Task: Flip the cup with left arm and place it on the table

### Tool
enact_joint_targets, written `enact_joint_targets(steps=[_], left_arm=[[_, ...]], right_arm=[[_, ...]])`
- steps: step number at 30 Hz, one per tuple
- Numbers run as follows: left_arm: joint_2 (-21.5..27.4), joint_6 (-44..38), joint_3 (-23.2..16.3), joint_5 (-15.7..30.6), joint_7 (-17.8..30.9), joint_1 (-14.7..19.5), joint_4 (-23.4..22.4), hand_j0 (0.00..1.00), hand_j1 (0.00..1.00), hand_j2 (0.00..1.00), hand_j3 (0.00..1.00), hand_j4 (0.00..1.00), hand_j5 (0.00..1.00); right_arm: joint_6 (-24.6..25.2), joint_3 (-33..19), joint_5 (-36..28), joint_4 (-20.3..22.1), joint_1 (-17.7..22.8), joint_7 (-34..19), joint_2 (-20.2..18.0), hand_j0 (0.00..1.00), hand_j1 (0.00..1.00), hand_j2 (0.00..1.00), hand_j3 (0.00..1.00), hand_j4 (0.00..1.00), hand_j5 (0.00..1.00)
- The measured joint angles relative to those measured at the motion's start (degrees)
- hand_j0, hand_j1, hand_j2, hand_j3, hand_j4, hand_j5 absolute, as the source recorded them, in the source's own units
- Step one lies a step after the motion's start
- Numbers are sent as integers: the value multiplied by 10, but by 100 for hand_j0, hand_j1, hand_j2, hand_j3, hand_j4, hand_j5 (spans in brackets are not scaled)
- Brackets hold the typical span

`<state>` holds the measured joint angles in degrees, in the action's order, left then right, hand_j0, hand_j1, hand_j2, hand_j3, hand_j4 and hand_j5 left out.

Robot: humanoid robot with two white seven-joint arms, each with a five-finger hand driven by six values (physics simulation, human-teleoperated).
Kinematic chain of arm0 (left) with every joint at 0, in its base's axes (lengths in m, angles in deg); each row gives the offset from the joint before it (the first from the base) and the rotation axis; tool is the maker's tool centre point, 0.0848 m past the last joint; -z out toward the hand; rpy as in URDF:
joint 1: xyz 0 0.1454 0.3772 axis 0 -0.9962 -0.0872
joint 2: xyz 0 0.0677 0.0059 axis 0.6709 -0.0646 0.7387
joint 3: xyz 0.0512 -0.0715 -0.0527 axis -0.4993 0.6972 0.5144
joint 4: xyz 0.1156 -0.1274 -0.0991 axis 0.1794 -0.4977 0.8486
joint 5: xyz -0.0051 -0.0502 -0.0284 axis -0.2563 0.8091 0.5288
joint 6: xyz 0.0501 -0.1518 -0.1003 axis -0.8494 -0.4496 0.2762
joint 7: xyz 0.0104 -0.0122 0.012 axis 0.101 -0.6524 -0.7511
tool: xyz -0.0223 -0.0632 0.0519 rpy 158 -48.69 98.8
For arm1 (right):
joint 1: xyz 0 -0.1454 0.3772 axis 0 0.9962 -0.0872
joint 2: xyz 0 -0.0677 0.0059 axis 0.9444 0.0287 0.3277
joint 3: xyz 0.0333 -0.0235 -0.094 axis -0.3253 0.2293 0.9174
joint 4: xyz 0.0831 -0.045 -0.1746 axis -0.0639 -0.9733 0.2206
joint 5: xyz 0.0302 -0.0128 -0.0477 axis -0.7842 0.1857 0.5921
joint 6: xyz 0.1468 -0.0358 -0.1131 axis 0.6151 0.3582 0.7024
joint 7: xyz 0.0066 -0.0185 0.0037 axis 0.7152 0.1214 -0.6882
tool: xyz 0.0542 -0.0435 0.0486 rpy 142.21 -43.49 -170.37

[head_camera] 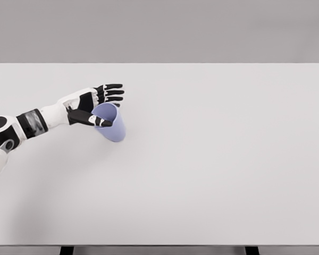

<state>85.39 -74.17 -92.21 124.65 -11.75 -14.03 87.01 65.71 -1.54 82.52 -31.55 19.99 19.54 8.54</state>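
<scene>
Left hand open at the lilac cup, letting go: thumb laid across the near side of the rim, four fingers extended past the far side. Cup located left of centre on the white table, upright, mouth up, base down. Cannot tell whether the base touches the tabletop or hangs just above it. Right arm absent from the head view.

Judged stage: cup turned mouth up, hand releasing.

Failure risks from here:
- Slippage. Grip bears only on the rim; smooth tapered wall likely to slide out between thumb and fingers during wrist roll.
- Toppling. Hand catching the rim as it withdraws could roll the cup away.
- Scraping. Base dragged on the table could tip the cup.
</scene>
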Motion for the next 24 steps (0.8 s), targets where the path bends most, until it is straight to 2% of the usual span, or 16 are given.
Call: enact_joint_targets(steps=[9,19,22,24], left_arm=[[43,1,8,2,0,31,23,100,100,100,100,100,100],[63,1,9,2,0,33,46,100,100,100,100,100,100],[86,12,9,-4,0,27,49,100,100,100,100,100,100],[105,45,9,-25,0,25,51,100,100,100,100,100,100]], right_arm=[[0,0,0,0,0,0,0,100,100,100,100,100,100],[0,0,0,0,0,0,0,100,100,100,100,100,100],[0,0,0,0,0,0,0,100,100,100,100,100,100],[0,0,0,0,0,0,0,100,100,100,100,100,100]])
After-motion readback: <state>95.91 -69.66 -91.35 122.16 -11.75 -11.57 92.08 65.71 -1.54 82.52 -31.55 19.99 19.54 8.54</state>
